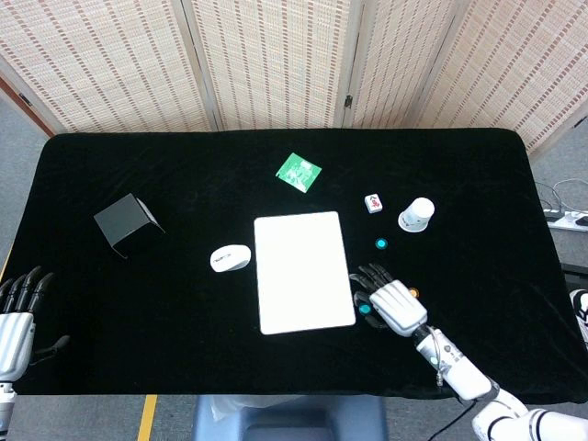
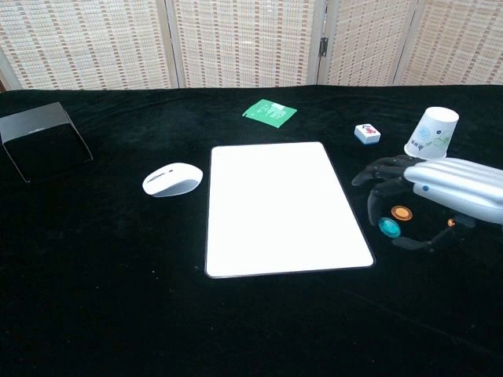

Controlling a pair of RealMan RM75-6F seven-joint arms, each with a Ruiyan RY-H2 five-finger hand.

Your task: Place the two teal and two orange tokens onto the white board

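at the near left edge of the black table [image 1: 184, 340] the left hand [image 1: 18, 317] hovers still, well above the table top, with its fingers loosely spread, holding nothing (only the head view shows it). the right hand [image 2: 440, 188] hovers low beside the right edge of the white board [image 2: 275, 206], palm down, fingers spread forward and thumb reaching under; i cannot tell whether a fingertip touches anything. a teal token [image 2: 389, 227] lies on the cloth just off the board's near right corner, under the fingers, and an orange token [image 2: 402, 212] sits just behind it. a second orange token [image 1: 413, 293] peeks out beside the hand's far side. a second teal token [image 1: 381, 243] lies farther back, apart from the hand; the chest view hides it behind the fingers. none of the four tokens is on the board. left of the board lies a white mouse [image 2: 172, 179], and far left a dark box [image 2: 43, 141]. farther back on the right stand an upturned paper cup [image 2: 431, 133] and a small tile [image 2: 366, 133]. a green packet [image 2: 269, 111] lies beyond the board's far edge.
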